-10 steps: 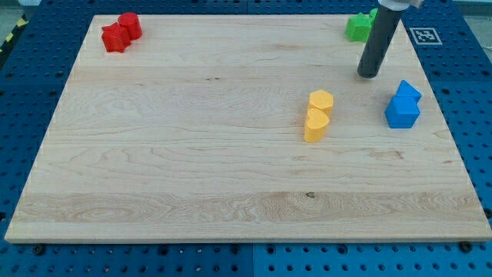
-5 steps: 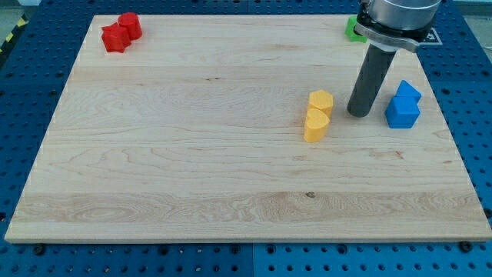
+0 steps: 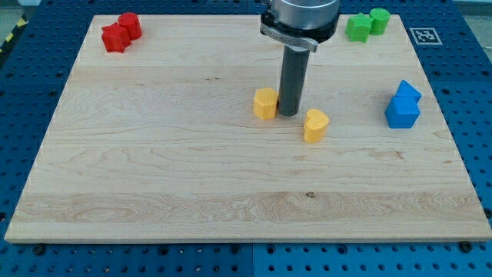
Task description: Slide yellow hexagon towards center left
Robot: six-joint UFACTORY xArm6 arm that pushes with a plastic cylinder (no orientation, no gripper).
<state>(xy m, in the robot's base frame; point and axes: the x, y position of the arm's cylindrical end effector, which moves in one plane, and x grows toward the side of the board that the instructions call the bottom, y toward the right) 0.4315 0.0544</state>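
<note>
The yellow hexagon (image 3: 265,103) sits on the wooden board (image 3: 154,169) a little right of the middle. My tip (image 3: 288,114) stands right against its right side, touching or nearly touching it. A second yellow block, heart-shaped (image 3: 315,125), lies just to the lower right of my tip, apart from the hexagon.
Two red blocks (image 3: 121,32) sit together at the board's top left corner. Two green blocks (image 3: 366,25) sit at the top right. Two blue blocks (image 3: 403,105) sit near the right edge. The arm's body hangs over the top middle of the board.
My tip moved toward the camera from the top right, then swept left into the yellow pair. The yellow hexagon has slid left, away from the yellow heart, which stayed almost in place.
</note>
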